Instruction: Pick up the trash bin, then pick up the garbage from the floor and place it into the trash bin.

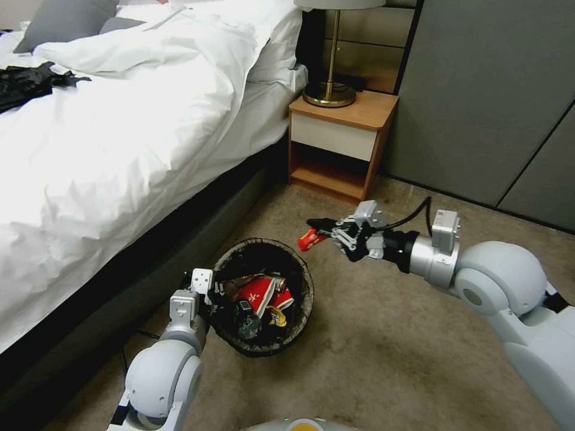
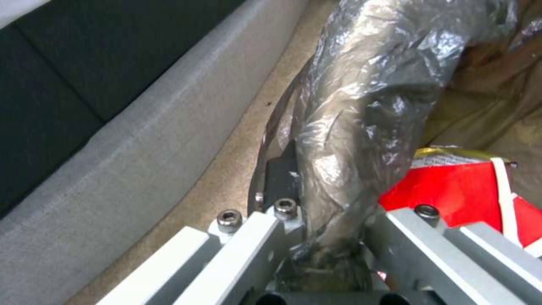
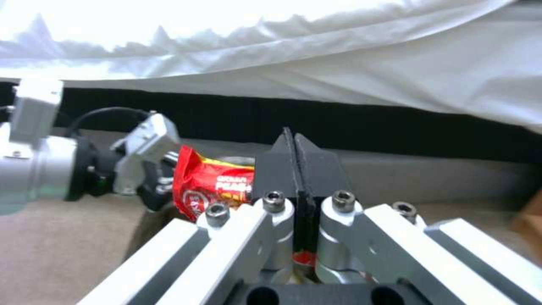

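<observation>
Head view shows the robot beside a bed (image 1: 120,120) with white bedding, on tan carpet (image 1: 389,347). The trash bin (image 1: 302,299), a small round bucket lined with a dark bag folded over its rim, sits low in front of the robot, tilted so its mouth faces the camera. The left gripper (image 1: 211,293) is at the bin's near-left rim; in the left wrist view its jaws are closed on the bag-covered rim (image 2: 350,127), one dark finger pad (image 2: 282,178) pressed against the outside of the plastic.

Inside the bin lies garbage already collected: a crumpled red-and-white paper cup (image 1: 260,293), a bit of yellow wrapper (image 1: 277,316) and a dark rounded item (image 1: 245,320) that is hard to identify. The left wrist view shows the red-and-white piece (image 2: 457,190) just inside the rim, with a yellow edge above it.

The right gripper (image 1: 320,226) reaches in from the robot's right and hangs above the carpet, just beyond the bin's far rim. It holds a small red snack wrapper (image 1: 309,239), which sticks out from the fingertips toward the bin. In the right wrist view the two black finger pads (image 3: 296,169) are pressed flat together, and the red wrapper (image 3: 211,188) with yellow print juts out to one side, with a sliver of red showing low between the pads.

Behind stands a wooden nightstand (image 1: 341,143) with a brass lamp (image 1: 329,90) on top, next to a grey wall panel (image 1: 491,90).
</observation>
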Controlling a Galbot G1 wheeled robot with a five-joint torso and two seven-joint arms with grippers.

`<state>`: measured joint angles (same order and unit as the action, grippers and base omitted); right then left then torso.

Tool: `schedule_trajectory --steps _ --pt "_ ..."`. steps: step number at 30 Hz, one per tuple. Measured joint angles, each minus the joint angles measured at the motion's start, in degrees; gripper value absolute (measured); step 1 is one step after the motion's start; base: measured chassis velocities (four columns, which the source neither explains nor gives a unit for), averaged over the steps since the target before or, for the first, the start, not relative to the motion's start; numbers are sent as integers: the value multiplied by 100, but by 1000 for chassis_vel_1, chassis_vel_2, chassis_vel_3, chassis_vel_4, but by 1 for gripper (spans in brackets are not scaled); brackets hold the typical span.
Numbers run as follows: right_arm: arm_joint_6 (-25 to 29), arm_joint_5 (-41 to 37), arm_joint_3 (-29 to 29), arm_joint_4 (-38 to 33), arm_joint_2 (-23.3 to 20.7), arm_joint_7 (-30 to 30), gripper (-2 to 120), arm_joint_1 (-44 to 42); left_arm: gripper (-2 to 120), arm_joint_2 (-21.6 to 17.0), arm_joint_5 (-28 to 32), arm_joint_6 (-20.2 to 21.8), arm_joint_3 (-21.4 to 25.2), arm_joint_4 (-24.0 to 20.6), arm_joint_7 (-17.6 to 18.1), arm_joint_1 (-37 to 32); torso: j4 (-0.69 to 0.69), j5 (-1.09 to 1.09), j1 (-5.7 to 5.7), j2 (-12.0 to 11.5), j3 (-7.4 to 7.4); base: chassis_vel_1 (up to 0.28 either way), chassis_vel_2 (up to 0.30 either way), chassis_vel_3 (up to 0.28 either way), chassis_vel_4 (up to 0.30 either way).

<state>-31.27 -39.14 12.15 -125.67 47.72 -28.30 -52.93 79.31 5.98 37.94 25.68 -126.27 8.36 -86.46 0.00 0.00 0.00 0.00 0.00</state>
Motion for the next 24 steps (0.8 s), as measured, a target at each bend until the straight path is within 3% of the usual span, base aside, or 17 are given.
schedule_trajectory --steps 9,15,24 --pt "113 88 -1248 671 43 -9 0 816 0 22 -7 -6 5 -2 -1 -8 -1 0 0 0 0 0 0 0 0" --pt "112 140 -2188 1203 349 149 0 1541 0 25 -8 -9 19 -3 1 -5 1 -1 0 0 0 0 0 0 0" --pt "100 54 -2841 1825 726 453 0 1965 0 23 -6 -16 43 14 2 -7 0 0 0 0 0 0 0 0 0"
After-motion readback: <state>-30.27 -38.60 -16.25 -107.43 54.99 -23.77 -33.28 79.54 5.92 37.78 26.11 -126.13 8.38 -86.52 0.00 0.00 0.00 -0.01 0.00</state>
